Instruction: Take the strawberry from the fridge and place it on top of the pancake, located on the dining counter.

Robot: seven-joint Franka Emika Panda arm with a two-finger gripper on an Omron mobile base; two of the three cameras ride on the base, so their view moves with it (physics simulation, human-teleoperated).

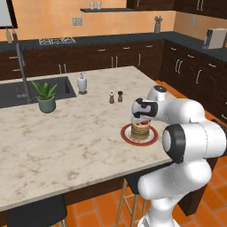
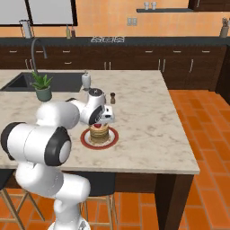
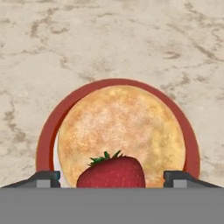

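Marbled dining counter [image 1: 66, 146] bears plate [image 1: 126, 135]; plant [image 1: 45, 96]; shakers [image 1: 115, 97]

I'm in a home kitchen. Big marble-top island [image 1: 66, 146] with inset sink [image 1: 26, 91] and tall faucet [image 1: 23, 71]; stools [image 2: 101, 186] tucked under it. Dark wood cabinets [image 1: 111, 57] under dark counters [image 2: 134, 41] on orange walls, cooktop [image 1: 56, 41], orange tile floor [image 2: 202, 126]. Potted plant [image 1: 45, 96], soap dispenser [image 1: 82, 83], salt and pepper shakers [image 1: 115, 97], plated pancakes [image 2: 99, 133] on the island.
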